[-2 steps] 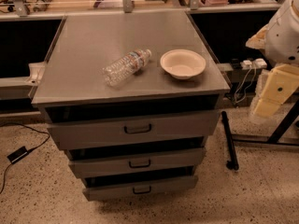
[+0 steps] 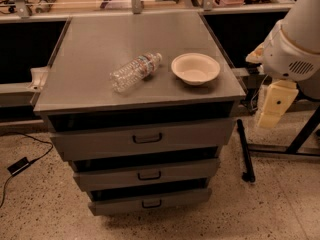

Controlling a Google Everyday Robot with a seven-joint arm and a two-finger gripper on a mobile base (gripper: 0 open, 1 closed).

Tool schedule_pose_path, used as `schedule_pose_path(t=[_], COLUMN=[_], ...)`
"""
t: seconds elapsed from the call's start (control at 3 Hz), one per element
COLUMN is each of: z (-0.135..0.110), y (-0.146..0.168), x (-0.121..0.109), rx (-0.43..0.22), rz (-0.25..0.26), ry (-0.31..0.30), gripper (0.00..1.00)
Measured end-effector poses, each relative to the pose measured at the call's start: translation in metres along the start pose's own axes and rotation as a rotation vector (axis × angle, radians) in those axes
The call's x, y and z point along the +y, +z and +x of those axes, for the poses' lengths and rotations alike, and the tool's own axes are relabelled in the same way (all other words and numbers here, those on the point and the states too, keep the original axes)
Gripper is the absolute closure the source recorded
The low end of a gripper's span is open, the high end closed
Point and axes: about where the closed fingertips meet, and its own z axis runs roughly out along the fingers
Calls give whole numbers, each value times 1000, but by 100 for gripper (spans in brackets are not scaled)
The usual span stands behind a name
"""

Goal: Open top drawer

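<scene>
The top drawer [image 2: 100,143] is the widest gray front of three, just under the cabinet top, with a small dark bar handle [image 2: 147,138] at its centre. A dark gap shows above its front. Two narrower gray drawers [image 2: 145,175] sit below it, each stepped further back. My gripper [image 2: 273,105] is the cream-coloured piece hanging from the white arm [image 2: 295,39] at the right. It is beside the cabinet's right front corner, higher than the top drawer, and apart from the handle.
A clear plastic bottle [image 2: 134,72] lies on the gray cabinet top [image 2: 100,44] next to a white bowl [image 2: 195,68]. A black stand leg [image 2: 245,149] is on the floor to the right. A cable and small black box [image 2: 19,165] lie to the left.
My arm and gripper have shifted a little to the left, closer to the cabinet's right side. The drawers, bottle and bowl have not moved.
</scene>
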Motion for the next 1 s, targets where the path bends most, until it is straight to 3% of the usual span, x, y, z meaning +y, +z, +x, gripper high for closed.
schedule_pose_path(t=[0.33,0.67,1.0], z=[-3,11,14], y=[56,122,129], x=[12,46,40], rx=[-33,-102,-112], rz=[-34,-54,-4], ry=[-64,-102,-108], gripper=[0,0,0])
